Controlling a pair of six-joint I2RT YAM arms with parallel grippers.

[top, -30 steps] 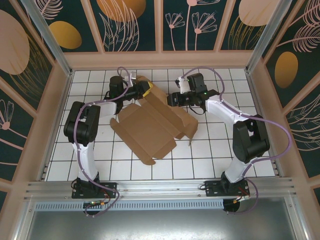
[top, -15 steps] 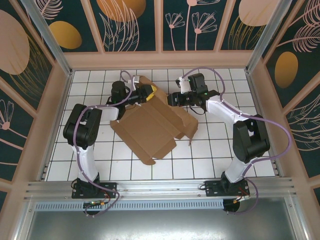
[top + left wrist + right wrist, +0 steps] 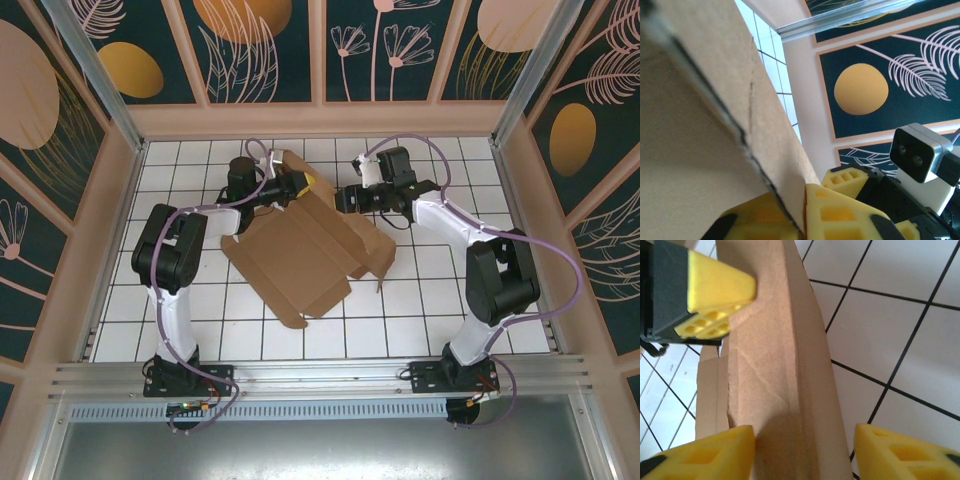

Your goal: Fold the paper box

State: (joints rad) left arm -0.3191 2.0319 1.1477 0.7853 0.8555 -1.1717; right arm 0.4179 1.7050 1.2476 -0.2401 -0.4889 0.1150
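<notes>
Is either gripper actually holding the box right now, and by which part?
The left gripper is shut on the paper box, pinching the edge of its raised far flap. The right gripper is open beside that flap and holds nothing.

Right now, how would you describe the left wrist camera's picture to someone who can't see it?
The left pincer, yellow-fingered, is shut on the edge of the brown paper box, seen close up on the left. Behind it are the other arm's white camera and a dark wall panel with a gold disc.
</notes>
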